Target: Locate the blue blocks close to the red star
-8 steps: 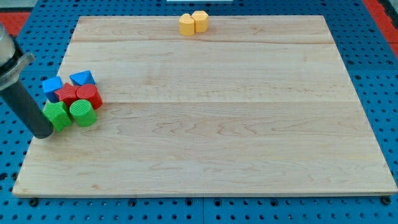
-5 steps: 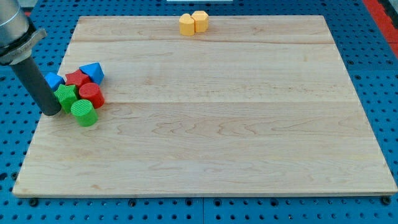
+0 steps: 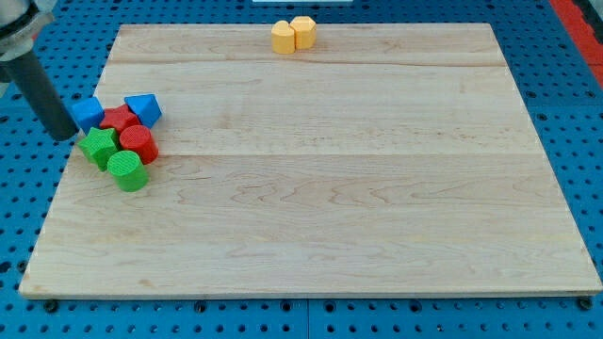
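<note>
A red star block (image 3: 118, 120) sits near the board's left edge. A blue cube (image 3: 89, 112) touches its left side and a blue triangular block (image 3: 143, 108) touches its upper right. A red cylinder (image 3: 138, 143) lies just below the star. A green star-like block (image 3: 98, 147) and a green cylinder (image 3: 127, 171) lie below those. My tip (image 3: 62, 133) is at the board's left edge, just left of the blue cube and above-left of the green star-like block.
Two yellow blocks (image 3: 293, 35) sit together at the top middle of the wooden board (image 3: 320, 188). A blue pegboard (image 3: 565, 94) surrounds the board.
My tip moved up along the left edge, from beside the green blocks to beside the blue cube. The cluster shifted right; the blue cube now sits against the red star.
</note>
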`<action>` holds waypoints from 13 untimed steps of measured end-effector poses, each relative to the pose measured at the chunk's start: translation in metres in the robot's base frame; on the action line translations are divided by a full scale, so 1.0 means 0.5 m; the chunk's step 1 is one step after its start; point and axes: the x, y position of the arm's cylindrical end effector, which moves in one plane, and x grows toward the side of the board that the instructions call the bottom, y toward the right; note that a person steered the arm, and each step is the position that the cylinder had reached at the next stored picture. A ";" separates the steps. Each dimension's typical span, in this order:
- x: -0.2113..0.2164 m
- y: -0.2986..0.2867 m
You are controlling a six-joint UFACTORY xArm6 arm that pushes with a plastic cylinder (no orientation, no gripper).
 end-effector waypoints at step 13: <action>-0.119 0.223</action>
